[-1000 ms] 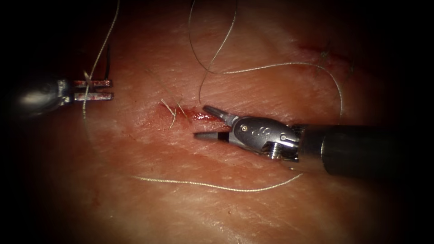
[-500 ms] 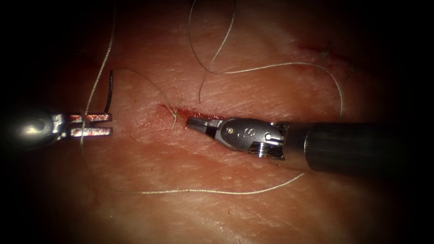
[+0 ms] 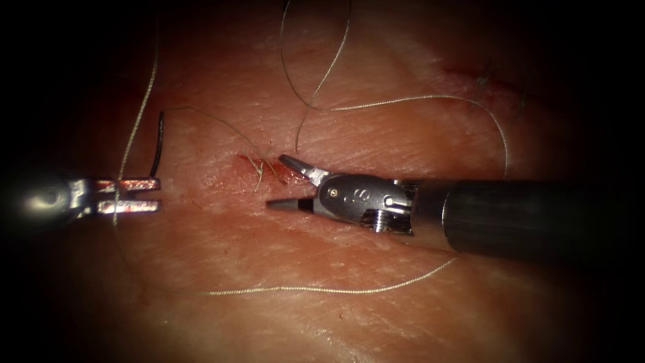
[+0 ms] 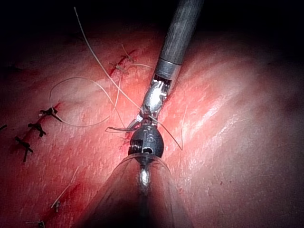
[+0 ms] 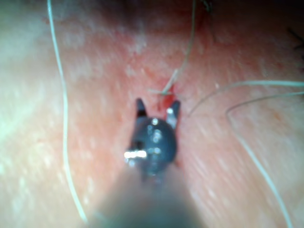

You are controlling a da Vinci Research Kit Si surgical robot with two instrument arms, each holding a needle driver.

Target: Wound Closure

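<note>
Left hand (image 3: 138, 195), well left of the cut (image 3: 269, 168): pinching the needle (image 3: 157, 144) near one end, needle standing clear of the tissue (image 3: 269, 323). Right hand (image 3: 282, 183), at the cut: spreading, holding nothing. Thread (image 3: 403, 99): lying looped around the cut.

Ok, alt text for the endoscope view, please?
The right claw hangs open, holding nothing, at the cut in the tissue. Left of the cut, the left claw grips the dark curved needle near one end, clear of the tissue, with thread looping around.
</note>
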